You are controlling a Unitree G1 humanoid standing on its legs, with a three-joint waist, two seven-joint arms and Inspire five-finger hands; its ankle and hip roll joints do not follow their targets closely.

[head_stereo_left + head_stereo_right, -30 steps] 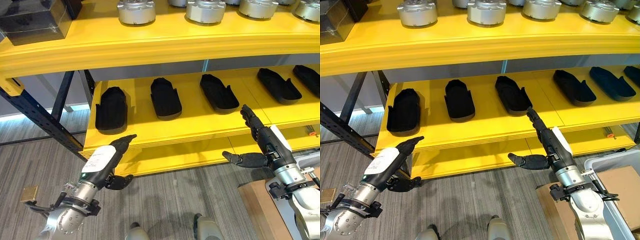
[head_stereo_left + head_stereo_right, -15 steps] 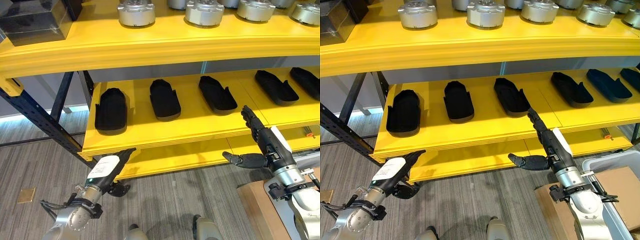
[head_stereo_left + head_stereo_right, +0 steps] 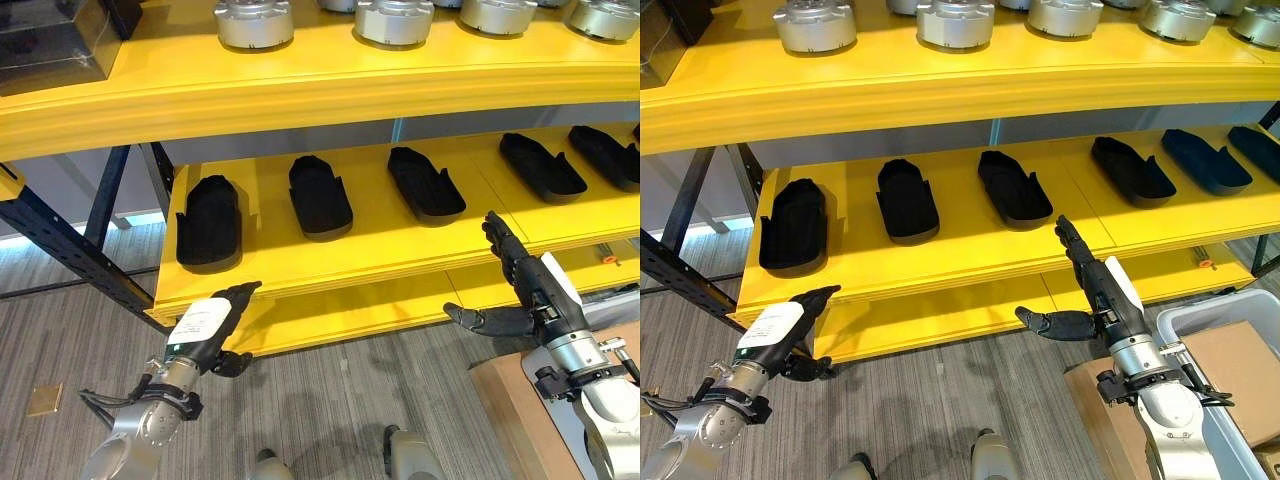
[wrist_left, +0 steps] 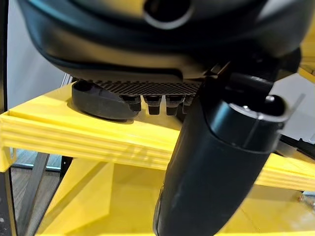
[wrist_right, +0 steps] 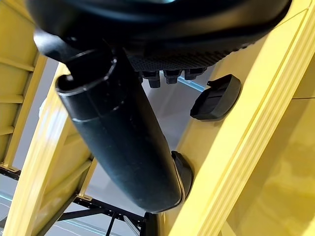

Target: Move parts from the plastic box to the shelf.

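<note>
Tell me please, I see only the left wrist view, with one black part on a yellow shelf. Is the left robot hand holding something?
Observer: No. The left robot hand is open and empty, by the front edge of the shelf, near the leftmost black part.
Operator: And the other hand?
Observer: The right robot hand is open and empty too, in front of the same shelf edge, further to the right.
Operator: Where is the plastic box?
Observer: The plastic box is at the robot's lower right, with brown cardboard in it.
</note>
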